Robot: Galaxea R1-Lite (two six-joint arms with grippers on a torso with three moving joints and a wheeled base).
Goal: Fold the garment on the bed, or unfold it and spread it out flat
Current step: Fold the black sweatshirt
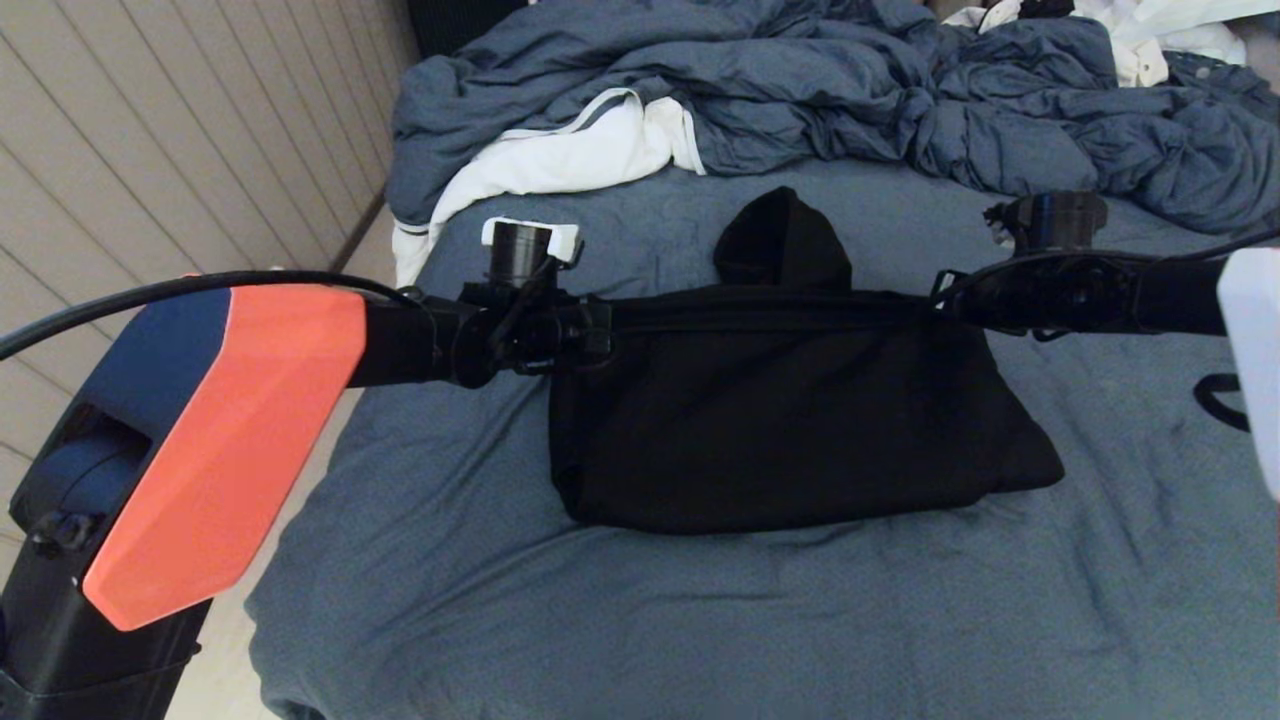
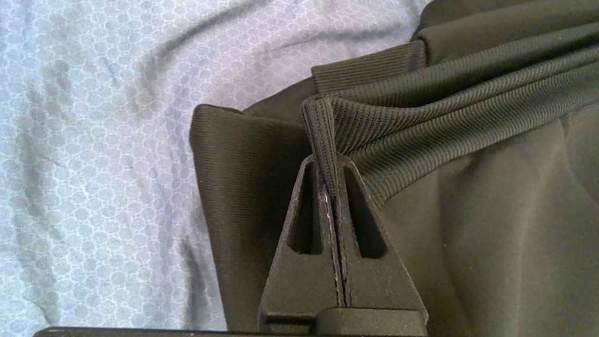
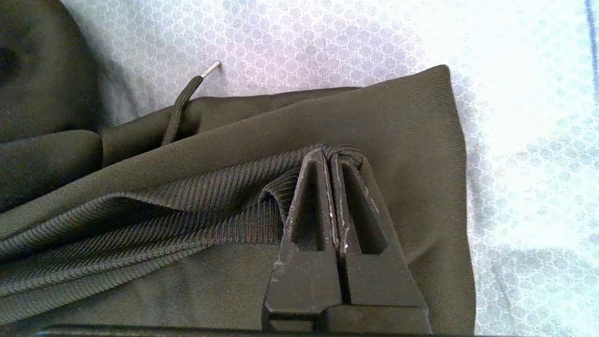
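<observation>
The black hoodie (image 1: 780,420) lies doubled over in mid-bed, its ribbed hem pulled taut between my two grippers; its hood (image 1: 782,240) lies on the blue-grey bed sheet (image 1: 620,620) behind. My left gripper (image 1: 600,330) is shut on the hem's left end. In the left wrist view the left gripper (image 2: 331,161) pinches the ribbed band (image 2: 421,121). My right gripper (image 1: 945,295) is shut on the hem's right end. In the right wrist view the right gripper (image 3: 329,152) clamps the ribbing (image 3: 187,206), and a drawstring tip (image 3: 187,100) sticks out over the bed sheet.
A rumpled blue-grey duvet (image 1: 850,90) fills the far side of the bed. A white cloth with grey trim (image 1: 560,160) lies at the far left, more white cloth (image 1: 1150,30) at the far right. A panelled wall (image 1: 150,130) runs along the left.
</observation>
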